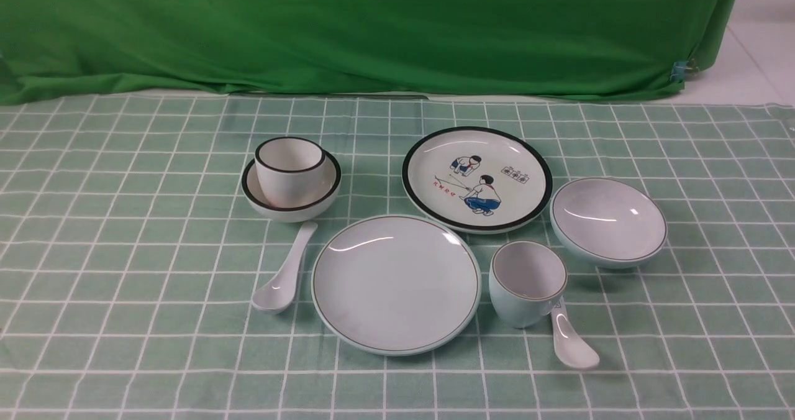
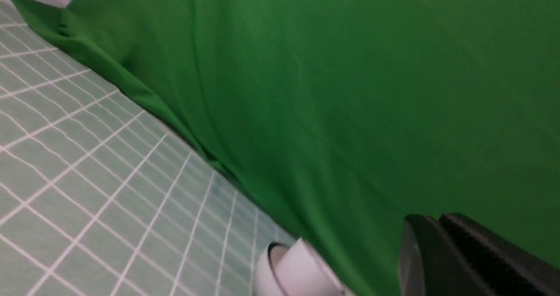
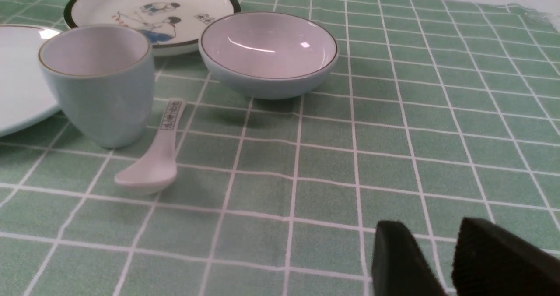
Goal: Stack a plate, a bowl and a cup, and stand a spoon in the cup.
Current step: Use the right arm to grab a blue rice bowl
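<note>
Plates: two. The plain plate [image 1: 395,283] lies flat on the bench [image 1: 124,296], bare. The cartoon plate [image 1: 477,179] lies just behind it to the right, their rims close; I cannot tell whether they touch.
Bowls: two. The pale bowl [image 1: 608,222] sits well right of the plain plate, upright and empty. The black-rimmed bowl [image 1: 290,199] sits behind the plain plate to the left.
Cups: two. The pale cup [image 1: 528,282] stands upright just right of the plain plate, between it and the pale bowl. The black-rimmed cup [image 1: 289,165] stands inside the black-rimmed bowl.
Spoons: two. The plain spoon [image 1: 282,277] lies just left of the plain plate, handle pointing away towards the black-rimmed bowl. The marked spoon [image 1: 571,339] lies right of the plain plate, beside the pale cup, which hides its handle in the front view.
Surroundings: checked tablecloth [image 1: 683,320] over the bench, green backdrop [image 1: 372,28] behind.
In the way: nothing rests on the plain plate, pale bowl or pale cup.
Left gripper [image 2: 431,220]: jaws together, holding nothing, facing the backdrop.
Right gripper [image 3: 431,227]: jaws apart, nothing between them, low over the cloth, well right of the plain plate.
</note>
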Controlling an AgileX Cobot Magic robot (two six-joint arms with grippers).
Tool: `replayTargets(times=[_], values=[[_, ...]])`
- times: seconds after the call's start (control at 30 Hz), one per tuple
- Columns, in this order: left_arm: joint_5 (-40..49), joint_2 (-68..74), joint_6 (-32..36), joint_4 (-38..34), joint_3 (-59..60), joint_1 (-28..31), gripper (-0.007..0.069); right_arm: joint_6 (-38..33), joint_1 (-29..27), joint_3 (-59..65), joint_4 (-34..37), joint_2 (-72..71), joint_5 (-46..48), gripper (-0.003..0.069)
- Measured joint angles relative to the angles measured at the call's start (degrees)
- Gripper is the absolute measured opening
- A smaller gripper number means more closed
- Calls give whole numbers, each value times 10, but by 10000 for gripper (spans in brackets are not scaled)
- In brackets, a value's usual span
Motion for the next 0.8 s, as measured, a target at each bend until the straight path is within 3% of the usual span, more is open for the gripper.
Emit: replayTargets(times=[0.17, 0.33, 0.4, 0.53, 0.8], values=[[-29, 0, -50, 55, -4, 0, 12, 0, 0, 0, 0, 0, 0, 239], [145, 32, -57, 137, -105, -18, 12, 0, 0, 0, 0, 0, 0, 239], [204, 70, -18, 142, -150, -30, 12, 0, 0, 0, 0, 0, 0, 239], [349, 218, 142, 122, -262, -69, 12, 0, 0, 0, 0, 0, 0, 239], [444, 457, 267, 83, -385, -107, 12, 0, 0, 0, 0, 0, 0, 239]])
